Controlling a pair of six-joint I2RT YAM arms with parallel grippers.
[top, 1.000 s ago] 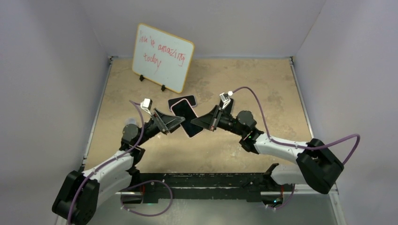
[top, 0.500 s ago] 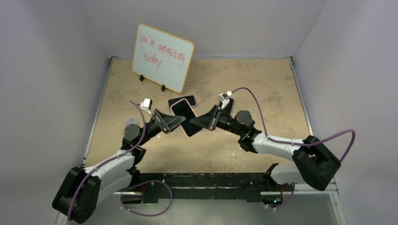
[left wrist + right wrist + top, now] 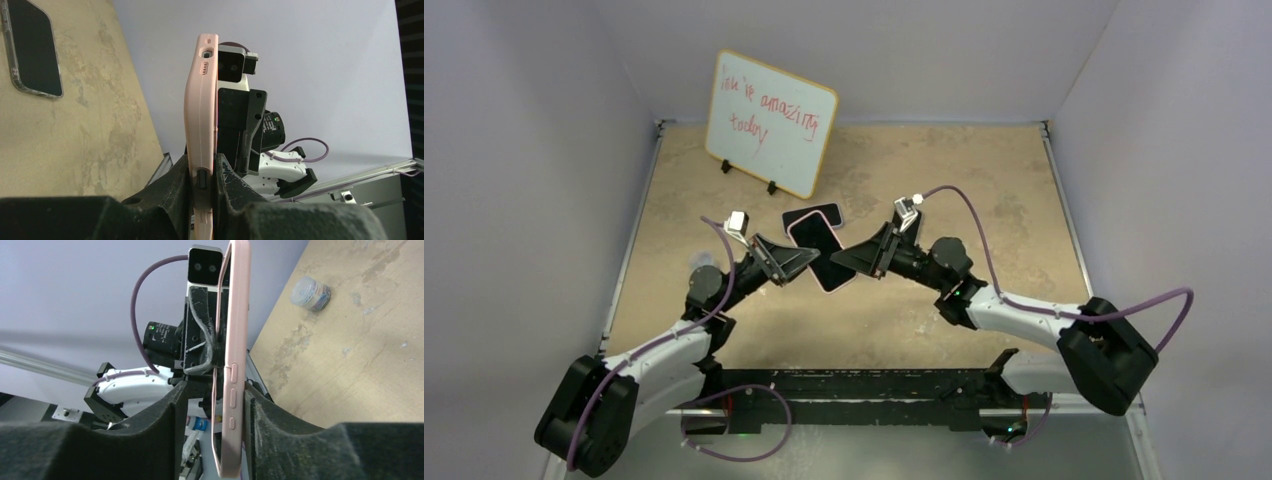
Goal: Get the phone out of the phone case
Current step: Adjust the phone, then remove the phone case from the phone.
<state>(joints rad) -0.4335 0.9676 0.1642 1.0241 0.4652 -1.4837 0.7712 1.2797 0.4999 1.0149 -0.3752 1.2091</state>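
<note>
Phone case (image 3: 200,110) upright | left hand (image 3: 202,172) clamps it | right hand (image 3: 215,390) slack astride

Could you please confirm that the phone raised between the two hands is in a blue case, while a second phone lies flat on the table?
Not quite: the case is pink, not blue, as the left wrist view shows. The rest holds: a second phone does lie flat on the table.

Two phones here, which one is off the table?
The phone in the pink case, clamped edge-on in the left end effector above the table. The other phone, in a clear case, lies flat on it.
</note>
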